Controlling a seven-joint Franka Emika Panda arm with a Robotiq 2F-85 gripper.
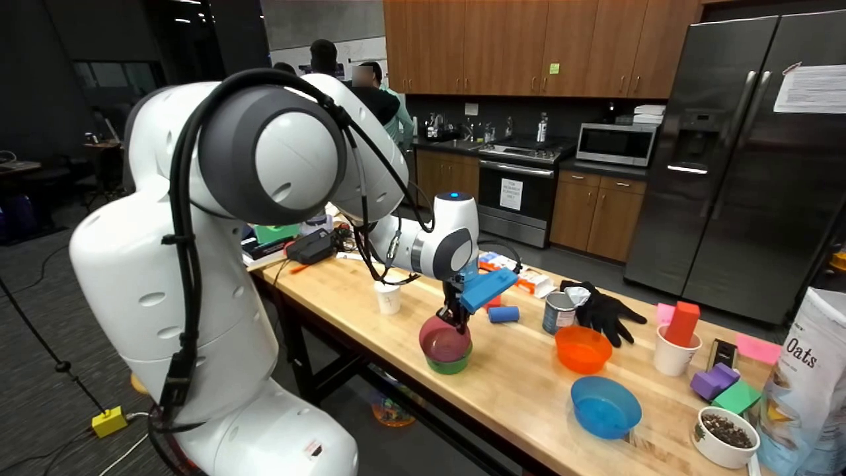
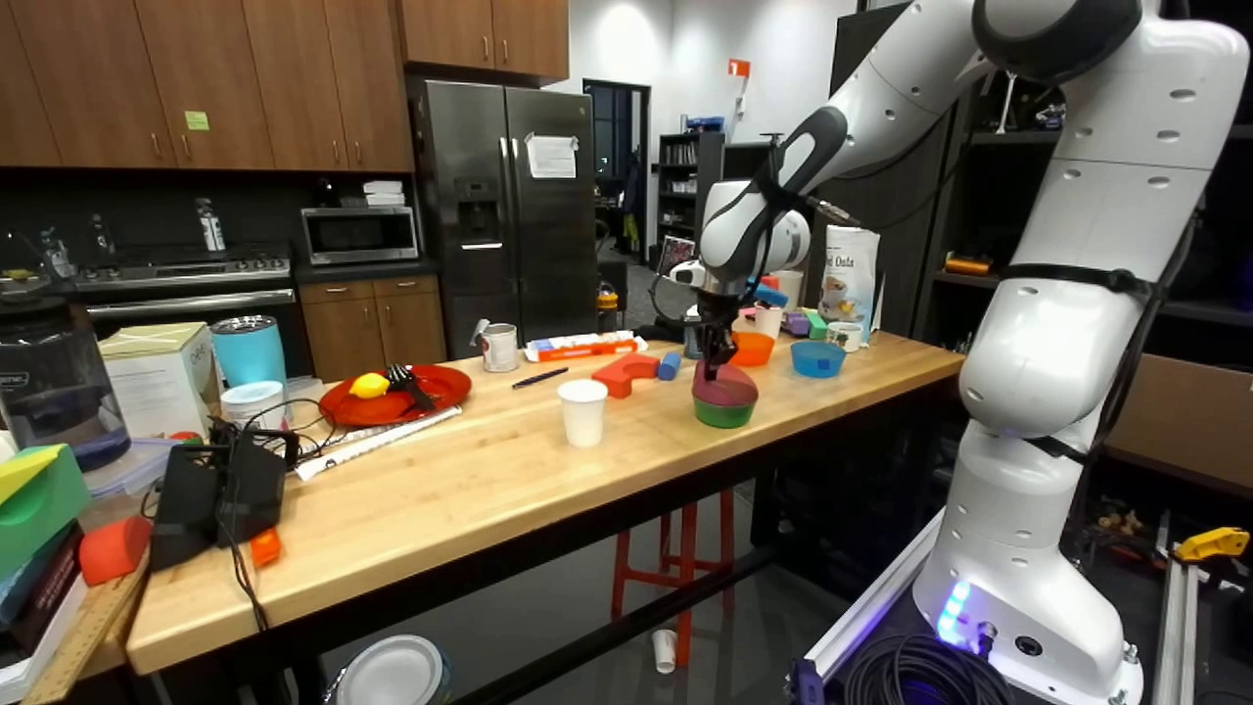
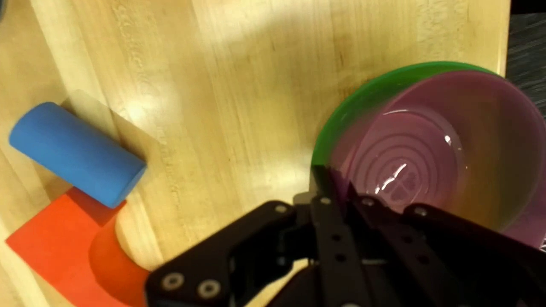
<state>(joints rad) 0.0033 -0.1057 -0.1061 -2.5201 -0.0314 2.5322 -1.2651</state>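
Across lower half of both exterior views, wooden table (image 1: 515, 400) stretching; at top, cabinets (image 1: 509, 46) hanging. At wrist view's right, pink bowl (image 3: 477, 128) tilting over green bowl (image 3: 379, 89), gripper (image 3: 337, 181) pinching its rim. Only exterior views showing refrigerator (image 2: 533, 235).

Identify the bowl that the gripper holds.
The pink bowl, rim pinched in the gripper. The green bowl sits beneath it; the orange bowl and blue bowl stand apart.

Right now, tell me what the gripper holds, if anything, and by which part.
The gripper holds the pink bowl, pinched at one side of its rim.
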